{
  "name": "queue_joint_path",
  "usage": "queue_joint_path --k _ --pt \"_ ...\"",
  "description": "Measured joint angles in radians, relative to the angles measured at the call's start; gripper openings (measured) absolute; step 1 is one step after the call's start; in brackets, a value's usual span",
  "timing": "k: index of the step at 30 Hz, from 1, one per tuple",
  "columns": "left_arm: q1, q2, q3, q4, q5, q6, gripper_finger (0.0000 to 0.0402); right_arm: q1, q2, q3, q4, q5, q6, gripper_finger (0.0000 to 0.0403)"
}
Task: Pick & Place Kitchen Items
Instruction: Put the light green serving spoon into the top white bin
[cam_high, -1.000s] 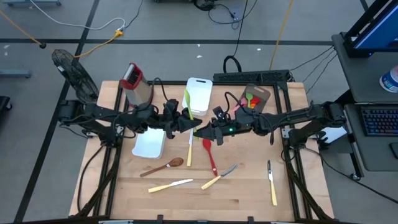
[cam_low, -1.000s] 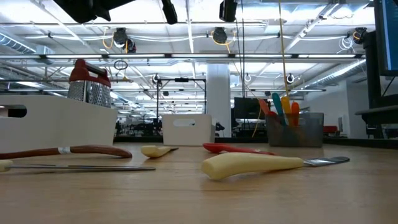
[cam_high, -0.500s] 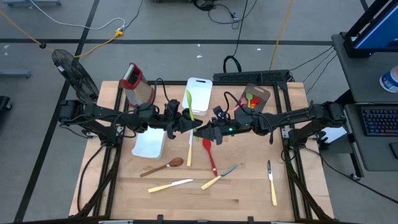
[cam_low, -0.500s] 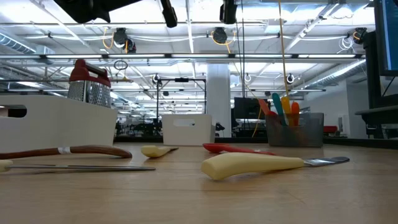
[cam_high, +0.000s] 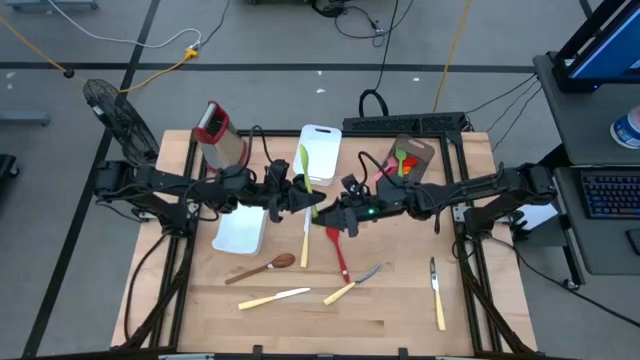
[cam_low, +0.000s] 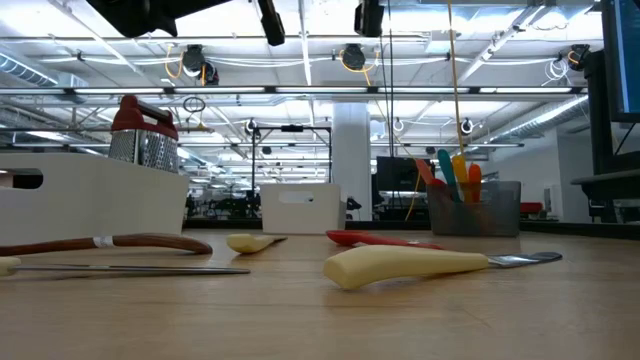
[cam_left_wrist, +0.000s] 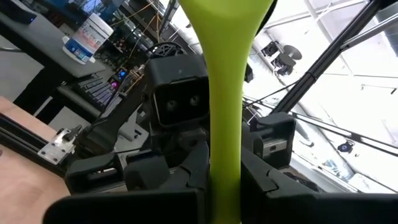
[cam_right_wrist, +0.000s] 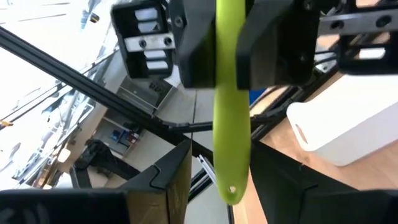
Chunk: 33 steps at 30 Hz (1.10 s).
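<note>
Centre of the overhead frame: green spatula, long axis up-frame, clamped in left gripper; right gripper alongside its handle, jaws apart.

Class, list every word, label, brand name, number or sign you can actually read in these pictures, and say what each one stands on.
None can be read.
white container with a blue label, on the desk beyond the table: print too blurred to read.
white label on the left gripper's housing: only dark bars, no legible characters.
white band on the wooden spoon: blank as far as can be seen.
</note>
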<state>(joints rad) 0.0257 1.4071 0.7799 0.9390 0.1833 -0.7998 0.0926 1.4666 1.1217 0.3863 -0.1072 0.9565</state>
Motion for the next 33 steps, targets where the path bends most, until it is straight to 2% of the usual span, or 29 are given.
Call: queue_joint_path --k 11,17,20,24,30,33 --pt "0.004 0.000 0.000 -0.002 0.000 -0.016 0.0033 0.014 0.000 0.000 -0.085 -0.028 0.002 0.0153" --pt "0.039 0.000 0.000 -0.003 -0.001 -0.044 0.0033 0.036 0.000 0.000 -0.165 -0.031 0.025 0.0153" --pt "0.064 0.000 0.000 -0.024 -0.001 -0.060 0.0033 0.052 0.000 0.000 -0.205 -0.067 0.026 0.0153" --pt "0.099 0.000 0.000 -0.094 -0.004 -0.106 0.0033 0.073 0.000 -0.001 -0.268 -0.107 0.008 0.0153" --pt "0.126 -0.001 0.000 -0.241 -0.056 -0.134 0.0033 0.104 0.000 -0.001 -0.349 -0.111 -0.129 0.0153" --pt "0.133 -0.001 0.032 -0.376 -0.063 -0.141 0.0033 0.110 0.000 -0.001 -0.384 -0.113 -0.200 0.0153"
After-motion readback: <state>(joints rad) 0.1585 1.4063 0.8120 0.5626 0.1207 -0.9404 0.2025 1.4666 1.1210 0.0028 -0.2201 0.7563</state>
